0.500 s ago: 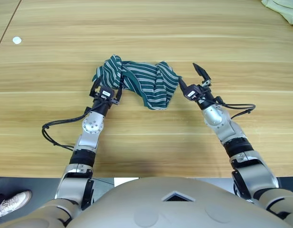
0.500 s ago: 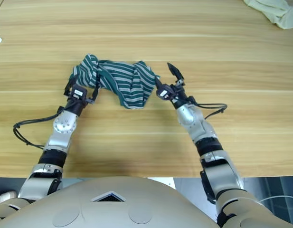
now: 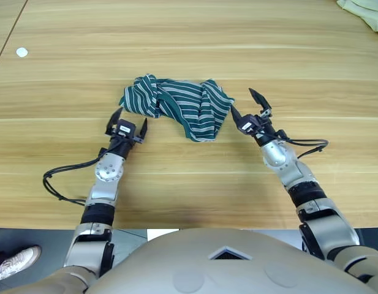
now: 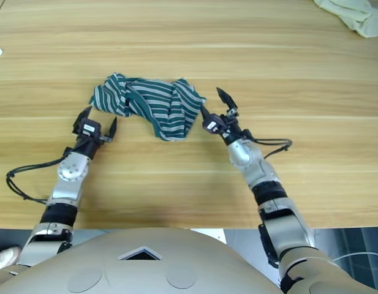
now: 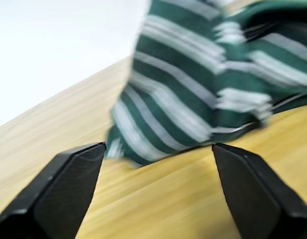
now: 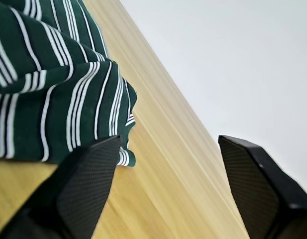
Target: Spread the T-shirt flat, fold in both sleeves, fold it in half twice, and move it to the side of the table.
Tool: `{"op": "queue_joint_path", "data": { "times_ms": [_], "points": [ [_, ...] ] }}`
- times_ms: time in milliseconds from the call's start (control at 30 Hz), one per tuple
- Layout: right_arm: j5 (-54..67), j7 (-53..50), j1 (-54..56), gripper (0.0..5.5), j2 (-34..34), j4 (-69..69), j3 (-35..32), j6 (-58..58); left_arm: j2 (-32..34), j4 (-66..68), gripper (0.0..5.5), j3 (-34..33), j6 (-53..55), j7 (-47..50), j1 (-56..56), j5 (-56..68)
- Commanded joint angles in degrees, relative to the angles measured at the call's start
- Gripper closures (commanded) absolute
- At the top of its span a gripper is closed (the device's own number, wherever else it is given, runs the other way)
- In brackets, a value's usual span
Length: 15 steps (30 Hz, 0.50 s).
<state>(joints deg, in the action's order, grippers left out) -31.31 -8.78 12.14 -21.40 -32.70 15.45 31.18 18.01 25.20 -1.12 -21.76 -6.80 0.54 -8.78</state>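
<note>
A green T-shirt with white stripes (image 3: 179,105) lies crumpled in a heap at the middle of the wooden table (image 3: 189,177). My left gripper (image 3: 128,119) is open just short of the heap's near left corner, apart from the cloth. My right gripper (image 3: 245,105) stands open beside the heap's right edge, its inner finger close to the cloth. In the left wrist view the T-shirt (image 5: 193,94) lies beyond my open left gripper (image 5: 158,164). In the right wrist view the T-shirt's hem (image 6: 53,99) shows by my open right gripper (image 6: 168,149).
A pale cloth (image 3: 366,13) lies at the table's far right corner. A small white disc (image 3: 21,52) sits at the far left. Black cables (image 3: 66,171) loop off both forearms onto the table.
My left gripper has drawn back from the T-shirt's left corner toward me. The cloth has kept much the same shape. The right gripper has pulled back slightly.
</note>
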Motion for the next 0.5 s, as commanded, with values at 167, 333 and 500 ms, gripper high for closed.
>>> {"op": "queue_joint_path", "data": {
  "times_ms": [167, 333, 500],
  "points": [
    [0.0, 0.3, 0.1, 1.9, -0.7, -0.8, 0.3, -0.3, -2.2, -1.5, 1.52, 2.8, -4.5, -3.9, 1.7, 3.7],
    [0.1, 0.5, 0.2, 1.9, -0.7, -0.9, 0.6, -0.2, -0.8, -8.6, 1.52, 10.9, -13.7, -19.0, 6.8, 10.1],
    [1.2, 3.5, -0.9, 1.9, -0.1, 2.4, 1.7, 0.4, -1.3, -5.8, 1.52, 10.2, -12.7, -17.0, 1.5, 6.2]
  ]
}}
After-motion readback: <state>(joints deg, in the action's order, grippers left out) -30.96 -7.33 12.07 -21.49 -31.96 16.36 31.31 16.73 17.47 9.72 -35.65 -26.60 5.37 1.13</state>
